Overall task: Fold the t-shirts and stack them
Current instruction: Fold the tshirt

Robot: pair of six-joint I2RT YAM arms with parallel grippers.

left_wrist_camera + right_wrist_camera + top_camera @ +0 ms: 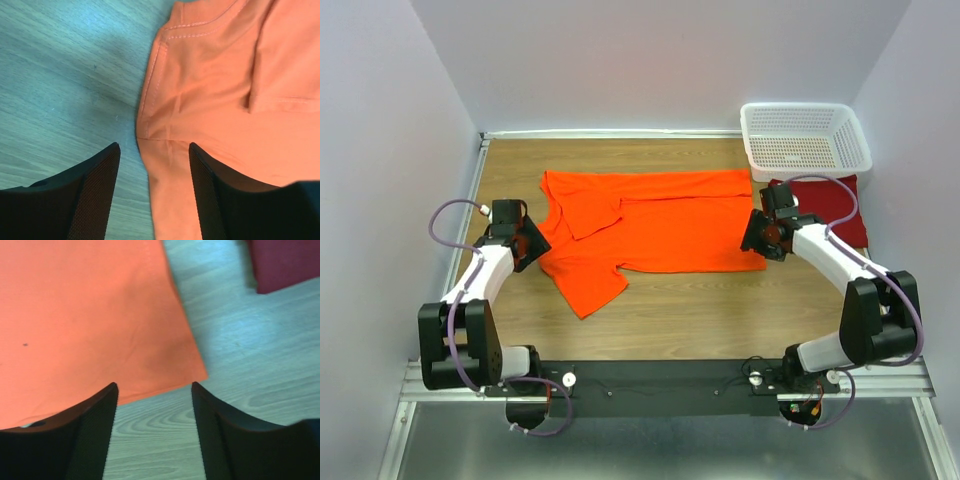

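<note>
At the orange t-shirt point(660, 235), left pincer point(153, 147) and right pincer point(154, 385) gape.

The left gripper point(154, 147) is seen with its two dark fingers point(95, 195) spread apart over the wooden table point(65, 75). The stitched edge of the orange t-shirt point(225, 100) is framed in the gap just ahead of the fingertips. Bare wood is shown ahead of one finger, orange cloth ahead of the other.
</note>
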